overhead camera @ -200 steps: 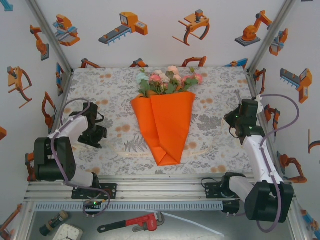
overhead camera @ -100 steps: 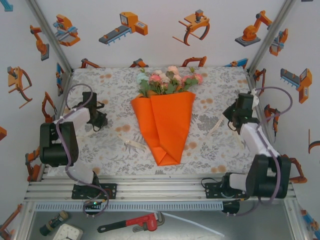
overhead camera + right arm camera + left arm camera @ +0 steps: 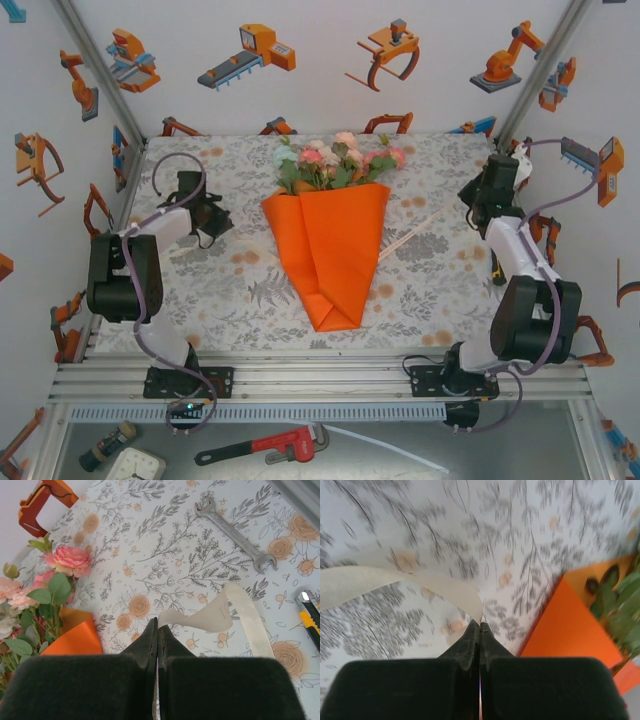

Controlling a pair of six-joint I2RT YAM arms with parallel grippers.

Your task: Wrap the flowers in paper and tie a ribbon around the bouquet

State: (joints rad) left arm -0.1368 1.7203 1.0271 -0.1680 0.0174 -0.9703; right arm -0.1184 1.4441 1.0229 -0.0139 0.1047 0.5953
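**Both grippers clamped on ribbon ends beside the wrapped cone.** The left gripper (image 3: 480,625), fingers pressed together, pinches one end of the cream ribbon (image 3: 395,582). In the blurred left wrist view the ribbon bows away to the left over the floral cloth (image 3: 535,525). Just to the gripper's right lies an edge of the orange paper (image 3: 570,630), with green leaves of the flowers (image 3: 615,605) showing past it.

The right gripper (image 3: 157,622) is likewise closed tight on a ribbon (image 3: 220,612) end, and the band folds once before trailing toward the lower right of its wrist view. To its left are pink blooms and a corner of paper (image 3: 75,637). Beyond it a steel spanner (image 3: 235,532) lies flat on the cloth, and a yellow-and-black utility knife (image 3: 312,615) sits at the right margin. Both tools are apart from the ribbon.

From above, the left gripper (image 3: 218,222) sits near the left wall (image 3: 60,170) and the right gripper (image 3: 475,205) near the right frame post (image 3: 535,60), each with little room on its outer side. The bouquet (image 3: 330,250) lies mid-table between them, with the cone tip toward the arm bases and the blooms toward the far wall. The ribbon is not yet tied round it. A thin, straight stretch of ribbon (image 3: 405,237) runs from the cone's right edge toward the right gripper. Open cloth lies on either side of the cone. Below the front rail, a red pipe wrench (image 3: 265,445) rests on the lower shelf.
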